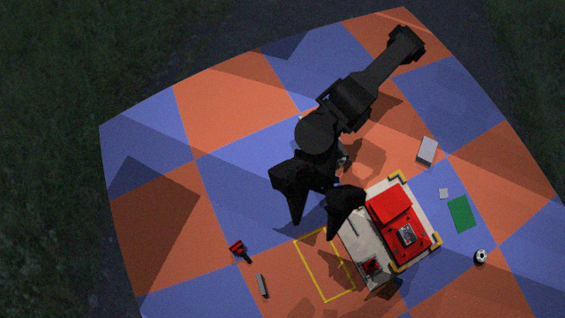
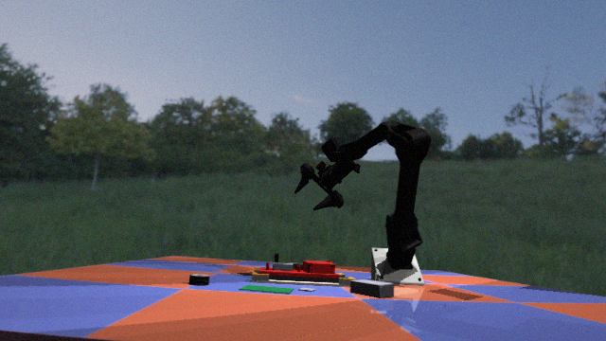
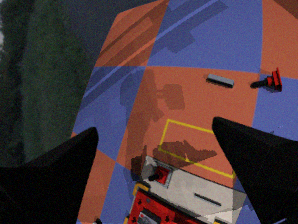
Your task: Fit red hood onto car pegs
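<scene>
The chassis [image 1: 405, 256] [image 2: 279, 272] [image 3: 165, 210] is red and sits in the pale jig [image 1: 362, 238] [image 3: 182, 186] with yellow corners. The grey engine block [image 1: 406, 235] [image 2: 283, 266] [image 3: 150, 218] is on its deck, with small pegs around it. A red flat-topped box [image 1: 389, 203] [image 2: 319, 266] stands on the deck beside the engine. I cannot make out a separate hood on the table. My gripper [image 1: 313, 230] [image 2: 305, 201] [image 3: 155, 127] is open and empty, high above the table, beside the jig in the top view.
A yellow outline [image 1: 311, 272] [image 3: 162, 135] lies beside the jig. A red-and-black piece [image 1: 238, 248] [image 3: 272, 81] and grey bar [image 1: 261, 285] [image 3: 220, 81] lie beyond it. A grey block [image 1: 426, 151] [image 2: 372, 288], green plate [image 1: 462, 214] [image 2: 266, 289] and wheel [image 1: 480, 256] [image 2: 199, 279] lie across the jig.
</scene>
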`<state>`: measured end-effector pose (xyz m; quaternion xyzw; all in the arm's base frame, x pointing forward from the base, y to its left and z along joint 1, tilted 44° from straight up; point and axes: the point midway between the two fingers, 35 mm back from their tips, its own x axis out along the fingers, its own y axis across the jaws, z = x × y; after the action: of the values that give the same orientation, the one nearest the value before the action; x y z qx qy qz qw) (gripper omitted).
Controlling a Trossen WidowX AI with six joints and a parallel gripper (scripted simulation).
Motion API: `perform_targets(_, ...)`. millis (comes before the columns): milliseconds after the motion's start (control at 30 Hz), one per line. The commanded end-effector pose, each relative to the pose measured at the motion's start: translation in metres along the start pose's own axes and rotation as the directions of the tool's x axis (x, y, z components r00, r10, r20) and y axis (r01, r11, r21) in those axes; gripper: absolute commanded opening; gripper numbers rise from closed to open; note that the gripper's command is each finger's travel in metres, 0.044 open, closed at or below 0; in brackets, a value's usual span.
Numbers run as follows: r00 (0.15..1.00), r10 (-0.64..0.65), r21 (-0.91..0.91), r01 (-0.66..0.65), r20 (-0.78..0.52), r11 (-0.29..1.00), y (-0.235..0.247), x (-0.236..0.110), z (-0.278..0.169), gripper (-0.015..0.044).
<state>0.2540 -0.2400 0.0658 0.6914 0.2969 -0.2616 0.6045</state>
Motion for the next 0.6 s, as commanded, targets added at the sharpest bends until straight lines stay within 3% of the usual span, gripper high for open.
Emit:
perform_targets(0,0.964,-0.14,0.041,0.153,-0.226,0.987,0.012,0.014,-0.074,0.044)
perform_targets(200,0.847,-0.313,0.027,0.359,-0.429,0.933,0.013,0.008,-0.154,0.044)
perform_targets(400,0.663,-0.491,-0.044,0.569,-0.565,0.821,0.006,-0.018,-0.227,0.044)
perform_targets(567,0.621,-0.524,-0.063,0.608,-0.583,0.791,0.005,-0.025,-0.24,0.044)
